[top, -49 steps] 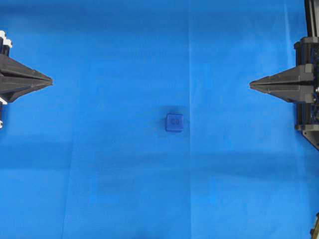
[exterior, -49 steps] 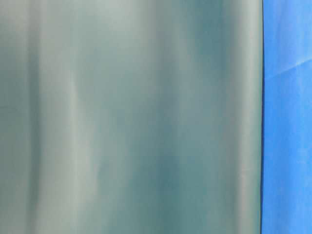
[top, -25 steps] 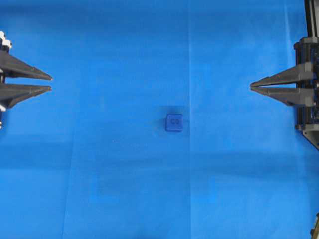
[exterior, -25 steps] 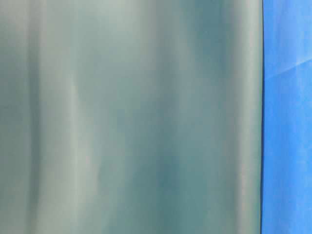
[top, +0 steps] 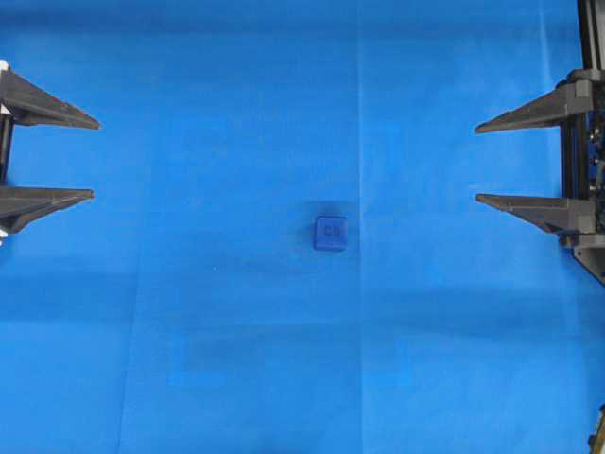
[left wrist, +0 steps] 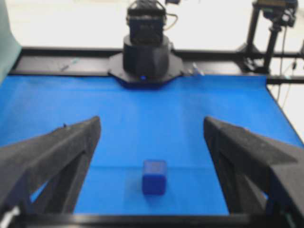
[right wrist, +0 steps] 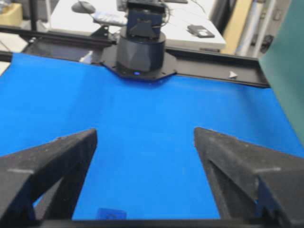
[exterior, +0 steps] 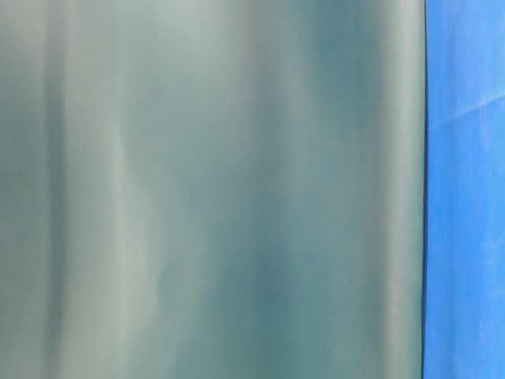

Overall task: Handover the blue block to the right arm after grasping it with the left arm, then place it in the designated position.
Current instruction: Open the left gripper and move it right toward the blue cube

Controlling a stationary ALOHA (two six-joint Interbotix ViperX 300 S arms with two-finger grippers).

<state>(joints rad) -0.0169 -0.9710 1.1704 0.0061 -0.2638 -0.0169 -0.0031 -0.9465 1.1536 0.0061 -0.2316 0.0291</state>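
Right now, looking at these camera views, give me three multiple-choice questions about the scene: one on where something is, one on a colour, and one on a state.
1. Where is the blue block?
A. On the cloth between the two grippers, touching neither
B. Between the left gripper's fingers
C. Against the right arm's base

2. What colour is the cloth?
A. Green
B. Bright blue
C. White

3. How do the left gripper and right gripper stand?
A. Both shut
B. Only the left open
C. Both open

Answers: 1 A, the overhead view shows bare cloth on each side of the block. 2 B, the cloth is a lighter blue than the block. 3 C, each pair of fingers is spread wide with nothing between.
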